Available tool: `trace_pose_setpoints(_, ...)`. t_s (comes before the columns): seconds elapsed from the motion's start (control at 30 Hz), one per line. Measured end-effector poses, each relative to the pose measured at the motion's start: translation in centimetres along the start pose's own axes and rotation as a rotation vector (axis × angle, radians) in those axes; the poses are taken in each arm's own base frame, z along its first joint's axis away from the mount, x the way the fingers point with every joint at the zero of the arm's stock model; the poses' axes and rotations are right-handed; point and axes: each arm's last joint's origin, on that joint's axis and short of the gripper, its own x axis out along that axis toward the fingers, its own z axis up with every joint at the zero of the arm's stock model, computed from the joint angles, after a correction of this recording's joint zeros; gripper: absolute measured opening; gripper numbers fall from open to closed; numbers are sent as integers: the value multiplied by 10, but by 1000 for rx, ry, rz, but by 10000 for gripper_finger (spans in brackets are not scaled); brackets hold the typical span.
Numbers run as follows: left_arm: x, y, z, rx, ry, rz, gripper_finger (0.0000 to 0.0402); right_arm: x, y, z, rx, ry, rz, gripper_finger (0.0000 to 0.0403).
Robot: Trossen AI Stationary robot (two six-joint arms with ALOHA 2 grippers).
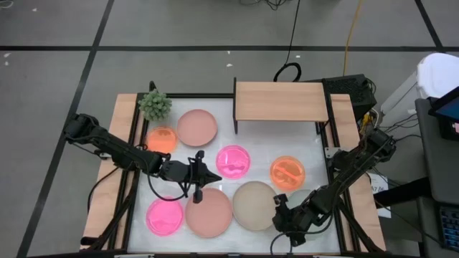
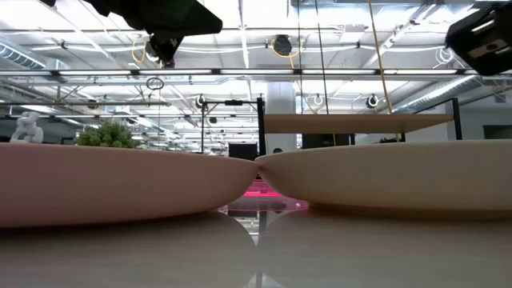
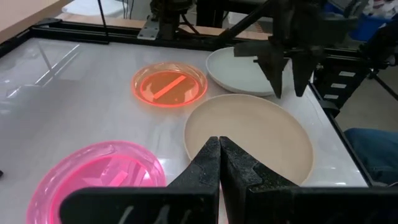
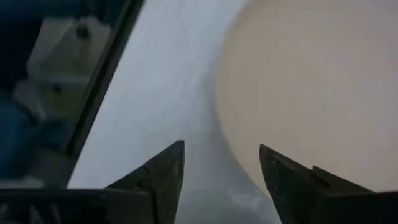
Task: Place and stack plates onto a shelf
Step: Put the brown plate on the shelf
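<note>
Surveying from the high view: shelf (image 1: 280, 101) empty at twelve o'clock; plates scattered on the surface (image 1: 315, 154). Left pincer (image 1: 203, 174), pressed together, hovers mid-surface, empty. Right pincer (image 1: 280, 213), spread, waits at five o'clock beside the beige plate (image 1: 256, 206), seemingly to grip its rim.

Right wrist view: beige plate's edge lies just beyond the parted fingers (image 4: 163, 172), untouched.

Light-wood-topped shelf (image 1: 280, 101) at table's far edge, spiky green plant (image 1: 155, 104) left of it, round plates (image 1: 252, 205) all spread on white tabletop (image 1: 258, 154) in front, none on shelf.
</note>
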Motion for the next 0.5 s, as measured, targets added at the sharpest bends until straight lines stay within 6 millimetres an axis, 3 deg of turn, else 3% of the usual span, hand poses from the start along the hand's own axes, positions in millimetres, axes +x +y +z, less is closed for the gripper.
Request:
trace_pose_setpoints(0.23, 1, 3, 1, 6, -2, 9, 1, 21, 2, -8, -211, 71, -20, 177)
trace_pose_setpoints(0.5, 1, 6, 1, 12, 3, 20, 1, 23, -2, -7, -280, 76, -31, 130)
